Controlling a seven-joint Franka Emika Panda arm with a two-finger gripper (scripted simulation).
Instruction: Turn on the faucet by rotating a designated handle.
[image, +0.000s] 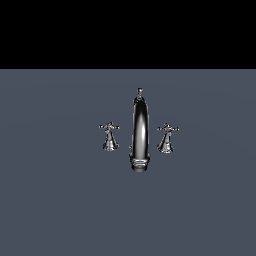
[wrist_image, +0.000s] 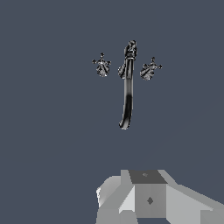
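A chrome faucet stands on a flat grey-blue surface. Its tall curved spout (image: 140, 131) is in the middle of the exterior view. One cross handle (image: 109, 134) stands at the exterior view's left of the spout and another cross handle (image: 167, 135) at its right. The wrist view shows the spout (wrist_image: 127, 94) from above with a handle (wrist_image: 102, 65) on one side and a handle (wrist_image: 149, 69) on the other. Only a grey blocky part of my gripper (wrist_image: 148, 197) shows at the edge of the wrist view, well apart from the faucet. The arm does not show in the exterior view.
The grey-blue surface (image: 55, 200) spreads around the faucet on all sides. A black background fills the top of the exterior view.
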